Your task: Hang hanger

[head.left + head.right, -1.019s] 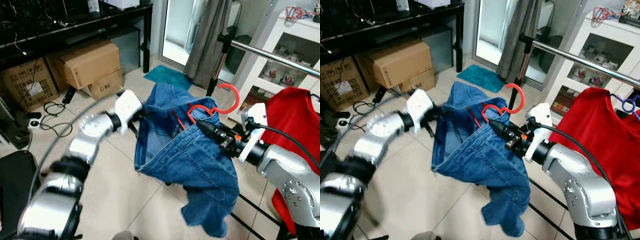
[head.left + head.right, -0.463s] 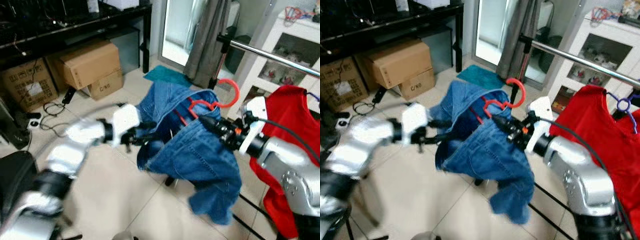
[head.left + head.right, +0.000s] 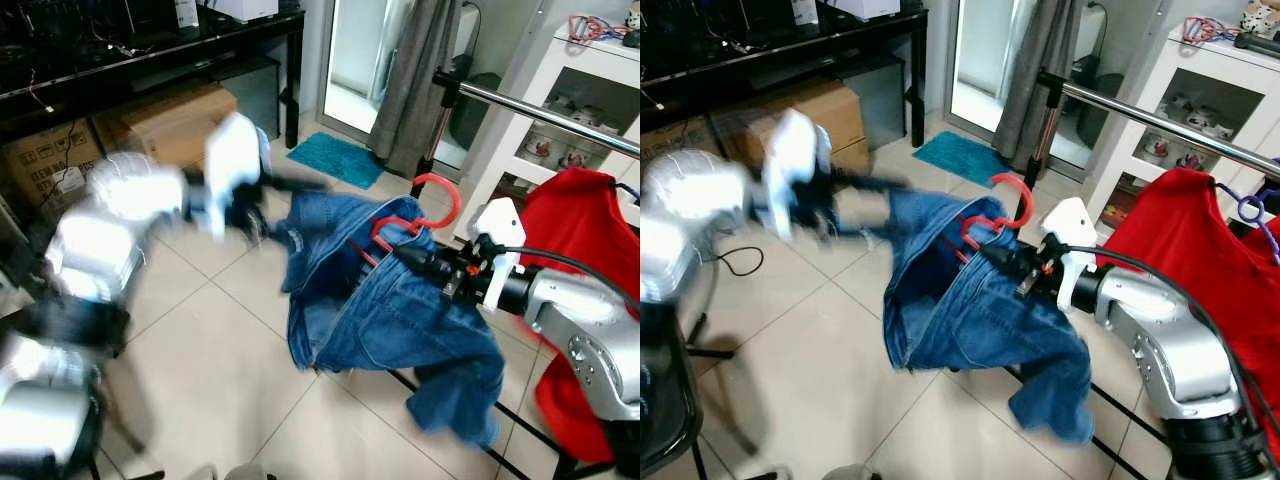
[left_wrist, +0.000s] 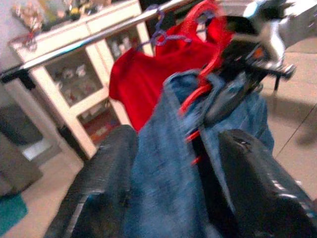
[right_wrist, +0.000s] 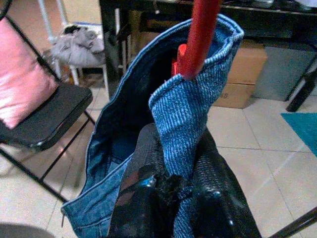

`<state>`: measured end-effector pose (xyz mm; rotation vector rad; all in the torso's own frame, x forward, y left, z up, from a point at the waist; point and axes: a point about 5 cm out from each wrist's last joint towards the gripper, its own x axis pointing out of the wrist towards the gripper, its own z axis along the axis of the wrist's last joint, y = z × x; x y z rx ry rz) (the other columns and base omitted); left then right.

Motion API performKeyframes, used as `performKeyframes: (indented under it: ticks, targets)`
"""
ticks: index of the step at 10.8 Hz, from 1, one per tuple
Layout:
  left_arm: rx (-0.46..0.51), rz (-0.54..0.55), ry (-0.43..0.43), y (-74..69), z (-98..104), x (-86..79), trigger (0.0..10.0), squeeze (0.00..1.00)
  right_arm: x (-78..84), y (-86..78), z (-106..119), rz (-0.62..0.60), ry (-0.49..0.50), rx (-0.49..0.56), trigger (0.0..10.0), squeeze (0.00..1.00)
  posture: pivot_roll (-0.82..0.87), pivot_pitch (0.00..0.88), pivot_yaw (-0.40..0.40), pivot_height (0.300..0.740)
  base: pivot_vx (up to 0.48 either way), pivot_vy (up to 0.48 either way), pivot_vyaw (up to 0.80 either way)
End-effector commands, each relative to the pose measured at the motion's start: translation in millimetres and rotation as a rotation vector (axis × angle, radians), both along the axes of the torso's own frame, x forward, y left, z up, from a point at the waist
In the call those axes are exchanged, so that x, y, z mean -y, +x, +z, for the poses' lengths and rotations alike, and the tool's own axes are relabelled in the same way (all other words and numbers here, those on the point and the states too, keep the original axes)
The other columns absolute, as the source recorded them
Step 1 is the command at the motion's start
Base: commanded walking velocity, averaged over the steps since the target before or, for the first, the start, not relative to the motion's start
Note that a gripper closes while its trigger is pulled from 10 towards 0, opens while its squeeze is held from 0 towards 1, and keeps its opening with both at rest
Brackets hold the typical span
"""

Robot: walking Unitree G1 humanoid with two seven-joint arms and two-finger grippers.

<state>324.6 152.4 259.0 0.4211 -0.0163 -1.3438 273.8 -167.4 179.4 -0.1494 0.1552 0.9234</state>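
Note:
Blue jeans (image 3: 385, 305) hang from a red hanger (image 3: 432, 203) whose hook sticks up above the waistband. My right gripper (image 3: 408, 258) is shut on the hanger and the denim folded over it; the right wrist view has the red hanger (image 5: 200, 34) rising from the fabric above my fingers (image 5: 148, 198). The silver rail (image 3: 545, 108) runs above and behind, with a red shirt (image 3: 590, 225) hung on it. Blurred by motion, my left gripper (image 3: 303, 185) is raised just left of the jeans' top edge, and its fingers (image 4: 101, 193) stand wide apart.
Cardboard boxes (image 3: 840, 108) sit under a black table (image 3: 150, 50) at the left. Beyond the jeans lie a teal mat (image 3: 340, 158) and a grey curtain (image 3: 410, 70). A white cabinet (image 3: 585, 85) stands behind the rail. A folding chair with a pink cushion (image 5: 27, 101) is nearby.
My left gripper has risen, with the edge of the jeans' waistband between its fingers. The jeans still hang from the hanger in my right gripper.

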Motion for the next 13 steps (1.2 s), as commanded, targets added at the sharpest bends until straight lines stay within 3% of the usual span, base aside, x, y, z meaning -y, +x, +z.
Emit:
performKeyframes:
  ticks: [1,2,3,4,6,7,8,13]
  targets:
    - [-0.029,0.003,0.084,4.7,-5.3,-11.2,10.0,1.0,-3.4,-2.8,16.7,0.072,-0.029,0.079,0.0,0.0,0.18,0.0,-0.048,0.74,0.0,0.0,0.0]
    - [-0.049,0.005,0.146,8.3,-5.5,-23.3,10.0,1.0,-5.9,-8.1,25.7,0.138,-0.048,0.107,0.0,0.0,0.18,0.0,-0.044,0.74,0.0,0.0,0.0]
    - [-0.076,-0.004,0.179,10.7,-4.7,-30.9,10.0,0.86,-7.1,-12.9,32.3,0.191,-0.058,0.125,0.0,0.0,0.18,0.0,-0.041,0.74,0.0,0.0,0.0]
    - [-0.131,-0.046,0.225,9.3,-10.0,-36.3,10.0,0.0,-8.8,-16.5,38.2,0.229,-0.06,0.141,0.0,0.0,0.18,0.0,-0.041,0.74,0.0,0.0,0.0]
    - [-0.151,-0.028,0.313,15.9,-27.5,-41.1,9.9,0.0,-13.7,-20.7,47.0,0.292,-0.067,0.165,0.0,0.0,0.18,0.0,-0.036,0.74,0.0,0.0,0.0]
    - [-0.142,-0.008,0.298,20.4,-28.0,-40.9,2.4,0.0,-17.2,-24.7,50.6,0.331,-0.069,0.165,0.0,0.0,0.18,0.0,-0.036,0.74,0.0,0.0,0.0]
    - [-0.156,-0.02,0.295,20.7,-28.8,-40.4,0.0,0.0,-19.0,-26.4,52.4,0.346,-0.068,0.166,0.0,0.0,0.18,0.0,-0.037,0.74,0.0,0.0,0.0]
    - [-0.133,-0.132,0.186,15.2,-32.0,-23.1,0.0,0.0,-20.1,-25.9,50.3,0.364,-0.07,0.157,0.0,0.0,0.18,0.0,-0.045,0.74,0.0,0.0,0.0]
